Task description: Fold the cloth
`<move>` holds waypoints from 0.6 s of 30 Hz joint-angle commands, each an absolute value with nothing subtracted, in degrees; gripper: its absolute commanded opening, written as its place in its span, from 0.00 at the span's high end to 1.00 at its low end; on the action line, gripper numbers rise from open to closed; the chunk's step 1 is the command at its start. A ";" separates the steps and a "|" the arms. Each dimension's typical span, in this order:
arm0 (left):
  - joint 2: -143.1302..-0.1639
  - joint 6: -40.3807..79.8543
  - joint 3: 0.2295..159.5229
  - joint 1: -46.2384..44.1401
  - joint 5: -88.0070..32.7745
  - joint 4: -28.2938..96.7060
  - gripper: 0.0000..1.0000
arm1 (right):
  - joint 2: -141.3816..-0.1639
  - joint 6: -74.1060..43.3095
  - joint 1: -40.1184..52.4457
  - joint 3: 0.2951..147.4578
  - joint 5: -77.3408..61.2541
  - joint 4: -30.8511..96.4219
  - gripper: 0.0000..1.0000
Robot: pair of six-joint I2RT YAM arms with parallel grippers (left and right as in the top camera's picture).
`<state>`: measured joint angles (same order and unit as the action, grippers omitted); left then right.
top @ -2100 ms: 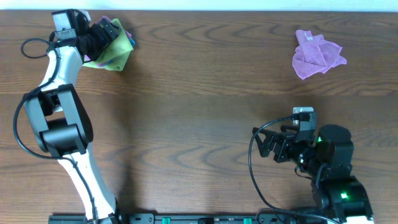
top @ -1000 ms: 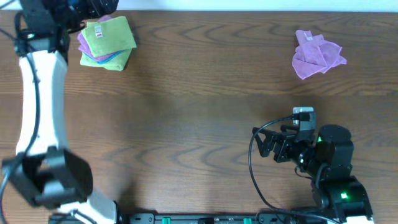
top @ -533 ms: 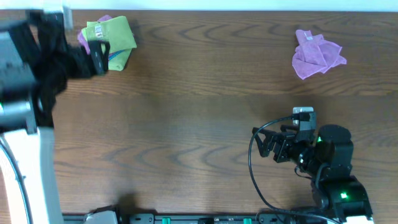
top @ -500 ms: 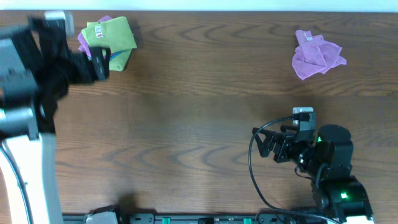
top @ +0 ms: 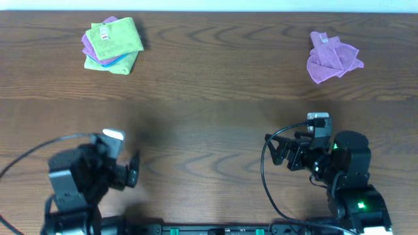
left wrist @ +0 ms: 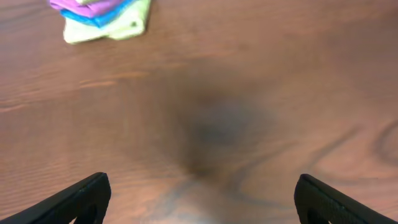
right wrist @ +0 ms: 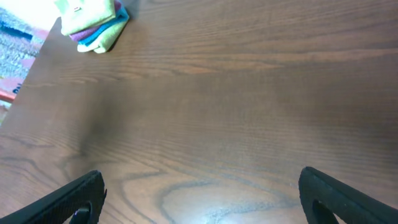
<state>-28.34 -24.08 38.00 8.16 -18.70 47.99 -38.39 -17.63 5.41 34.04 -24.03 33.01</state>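
The cloth lies folded on top of a small stack of other folded cloths at the far left of the table. It is well ahead of the left fingers and slightly to their left. Its white-and-red tag faces up near its left end. The folded shape is only a little longer than it is wide. Its long axis runs roughly side to side across the table, with the right end tipped slightly toward the far edge. Purple, blue and green layers show beneath it.

The left fingers stand wide apart, holding nothing, high over bare wood with the stack far ahead of them. The right fingers are also spread apart and empty. In the right wrist view the cloth sits far ahead of them and off to the left. A crumpled purple cloth lies well apart from both pairs of fingers, at the far right.
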 commanded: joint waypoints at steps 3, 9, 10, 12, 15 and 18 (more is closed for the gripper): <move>-17.74 -25.15 29.74 4.78 -11.25 48.12 0.05 | -38.22 -18.39 4.91 33.95 -24.40 33.04 0.01; -7.92 -17.89 24.21 4.36 -5.37 53.08 0.05 | -38.22 -18.39 4.91 33.95 -24.40 33.04 0.01; -7.25 -17.19 23.86 4.36 -4.91 53.60 0.05 | -38.22 -18.39 4.91 33.95 -24.40 33.04 0.01; -5.37 -14.85 22.70 4.29 -3.88 54.26 0.05 | -38.22 -18.39 4.91 33.95 -24.40 33.04 0.01; -3.31 -13.19 21.23 3.33 -3.42 54.48 0.05 | -38.22 -18.39 4.91 33.95 -24.40 33.04 0.01; -1.45 -8.16 19.40 1.78 -1.39 54.48 0.05 | -38.22 -18.39 4.91 33.95 -24.40 33.04 0.01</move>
<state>-2.66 -12.60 20.64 2.68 -3.73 54.19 -38.50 -17.63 5.41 34.02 -24.03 33.15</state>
